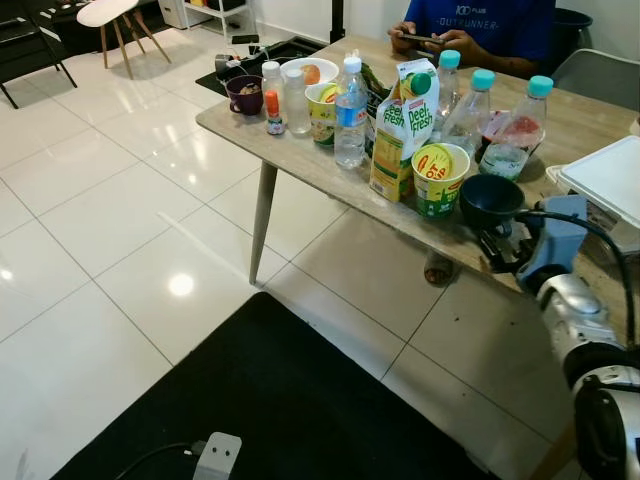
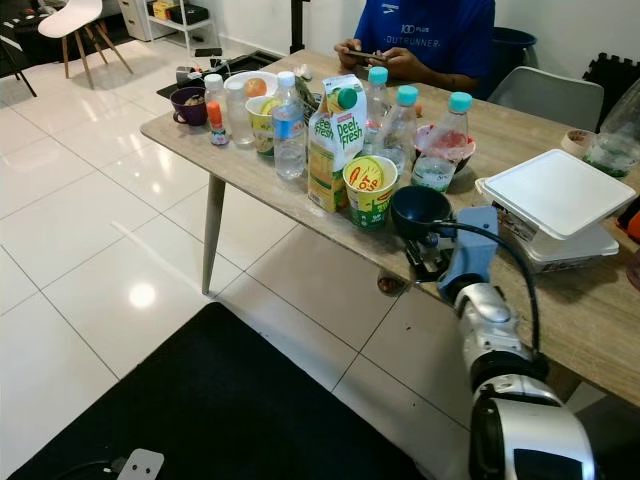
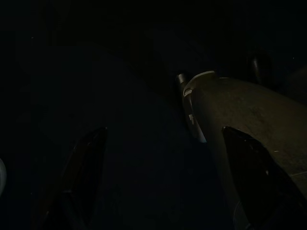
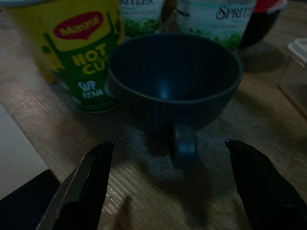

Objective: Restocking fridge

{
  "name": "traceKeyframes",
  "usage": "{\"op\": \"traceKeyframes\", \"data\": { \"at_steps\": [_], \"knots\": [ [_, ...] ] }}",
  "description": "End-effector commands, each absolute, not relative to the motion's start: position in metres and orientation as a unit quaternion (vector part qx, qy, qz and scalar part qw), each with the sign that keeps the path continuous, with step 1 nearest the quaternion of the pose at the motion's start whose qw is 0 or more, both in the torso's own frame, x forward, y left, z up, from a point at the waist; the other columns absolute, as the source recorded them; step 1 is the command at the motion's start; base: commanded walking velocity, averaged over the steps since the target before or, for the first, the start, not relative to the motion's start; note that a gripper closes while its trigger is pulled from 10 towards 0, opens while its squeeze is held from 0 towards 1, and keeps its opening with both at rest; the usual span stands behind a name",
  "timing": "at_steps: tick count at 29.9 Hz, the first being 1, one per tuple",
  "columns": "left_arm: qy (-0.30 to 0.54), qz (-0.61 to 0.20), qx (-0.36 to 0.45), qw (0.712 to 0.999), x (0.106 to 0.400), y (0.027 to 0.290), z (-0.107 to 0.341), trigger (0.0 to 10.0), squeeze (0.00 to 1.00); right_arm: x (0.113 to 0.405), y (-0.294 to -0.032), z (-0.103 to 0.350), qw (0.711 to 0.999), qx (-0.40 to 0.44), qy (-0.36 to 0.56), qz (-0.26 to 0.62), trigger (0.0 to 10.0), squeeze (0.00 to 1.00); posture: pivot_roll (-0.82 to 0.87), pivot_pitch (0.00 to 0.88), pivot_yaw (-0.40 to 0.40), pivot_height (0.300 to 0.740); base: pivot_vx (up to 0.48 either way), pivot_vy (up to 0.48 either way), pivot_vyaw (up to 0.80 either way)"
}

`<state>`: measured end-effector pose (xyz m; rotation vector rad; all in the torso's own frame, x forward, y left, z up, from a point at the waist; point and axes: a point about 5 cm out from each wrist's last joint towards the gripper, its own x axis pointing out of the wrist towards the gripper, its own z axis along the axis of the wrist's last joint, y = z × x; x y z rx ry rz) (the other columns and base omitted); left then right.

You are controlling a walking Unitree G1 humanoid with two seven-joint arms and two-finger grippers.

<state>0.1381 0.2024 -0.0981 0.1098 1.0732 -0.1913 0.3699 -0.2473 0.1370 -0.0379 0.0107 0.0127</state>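
Observation:
A dark blue mug (image 1: 490, 200) stands near the front edge of the wooden table (image 1: 290, 150), with its handle (image 4: 184, 146) turned towards my right gripper (image 2: 428, 258). That gripper is open just short of the mug, one black finger (image 4: 81, 187) on each side of the handle and nothing between them. Behind the mug are a yellow-green Maggi cup (image 1: 440, 178), a Peel Fresh juice carton (image 1: 400, 130), a clear water bottle (image 1: 350, 115) and several teal-capped bottles (image 1: 518, 128). My left gripper (image 3: 168, 187) hangs idle in the dark, its fingers apart.
A person (image 1: 480, 30) sits at the far side of the table holding a phone. Clear plastic containers with white lids lie right of the mug. A purple mug (image 1: 245, 95) and small jars stand at the table's left end. A black mat (image 1: 280, 400) covers the tiled floor.

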Motion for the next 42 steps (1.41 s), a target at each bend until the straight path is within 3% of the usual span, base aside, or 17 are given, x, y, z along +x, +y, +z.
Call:
{"op": "traceKeyframes", "data": {
  "at_steps": [1, 10, 27, 42],
  "knots": [
    [0.534, -0.097, 0.046, 0.838, 0.124, 0.197, -0.104, 10.0, 0.0, 0.367, -0.249, 0.13, 1.0, -0.008, 0.019, -0.008, 10.0, 0.0, 0.03, 0.104, 0.011, 0.74, 0.0, 0.0, 0.0],
    [0.539, -0.093, 0.045, 0.836, 0.119, 0.199, -0.105, 10.0, 0.0, 0.37, -0.245, 0.132, 0.999, 0.0, 0.014, -0.047, 10.0, 0.0, 0.04, 0.106, 0.012, 0.74, 0.0, 0.0, 0.0],
    [0.538, -0.095, 0.047, 0.836, 0.119, 0.2, -0.105, 10.0, 0.0, 0.381, -0.221, 0.146, 0.999, 0.04, -0.029, -0.023, 10.0, 0.0, 0.05, 0.127, 0.021, 0.74, 0.0, 0.0, 0.0],
    [0.563, -0.087, 0.055, 0.82, 0.087, 0.217, -0.11, 10.0, 0.0, 0.384, -0.226, 0.152, 0.998, 0.032, -0.024, -0.055, 10.0, 0.0, 0.11, 0.193, 0.043, 0.74, 0.0, 0.0, 0.0]
  ]
}}
